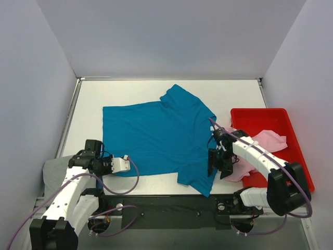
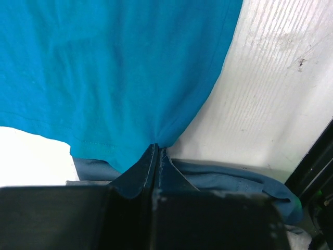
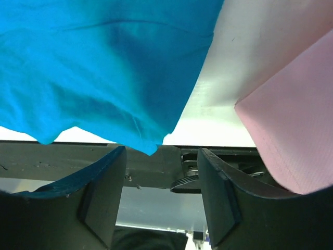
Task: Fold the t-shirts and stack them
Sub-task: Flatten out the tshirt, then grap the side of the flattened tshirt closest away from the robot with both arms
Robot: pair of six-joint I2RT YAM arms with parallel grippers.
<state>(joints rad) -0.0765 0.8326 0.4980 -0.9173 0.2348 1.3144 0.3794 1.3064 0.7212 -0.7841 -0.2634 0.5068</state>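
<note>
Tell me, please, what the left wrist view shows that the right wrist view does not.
Only the left wrist view shows the left tool shut, pinching an edge of the teal t-shirt, with a separate, darker blue cloth bunched beside it. Only the right wrist view shows the right tool open, a corner of the teal cloth hanging above its gap, and the pink t-shirt off to the right. Both show the teal t-shirt over the white table.

No text, label, brand, number or sign can be read in any view; nothing printed is seen on cloth or tray.
</note>
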